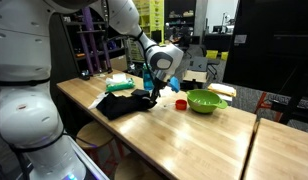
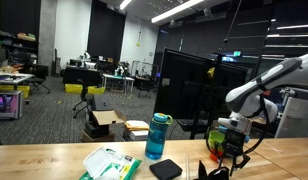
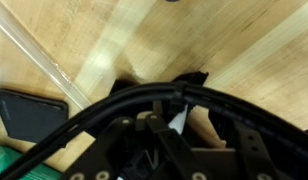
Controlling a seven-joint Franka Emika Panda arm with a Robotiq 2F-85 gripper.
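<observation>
A long light wooden table is shown in a dim lab. A white robot arm is arched over it, and its black gripper is held low against a crumpled black cloth that lies near the table's edge. The fingertips are seen at the cloth's raised edge and appear to touch it. It cannot be told whether the jaws are clenched on the fabric or only partly drawn together around it. In the wrist view the cloth is seen bunched between dark gripper parts. A small white tag is shown in its folds, and a black cable is curved across the picture.

A translucent blue drinking bottle with a teal lid is stood upright behind the cloth. A flat green and white packet is laid on the table near the bottle, and a flat black square pad is laid between the packet and the cloth. A bright green round bowl is set beyond the gripper, apart from the cloth, and a small red object is seen just beside the bowl.
</observation>
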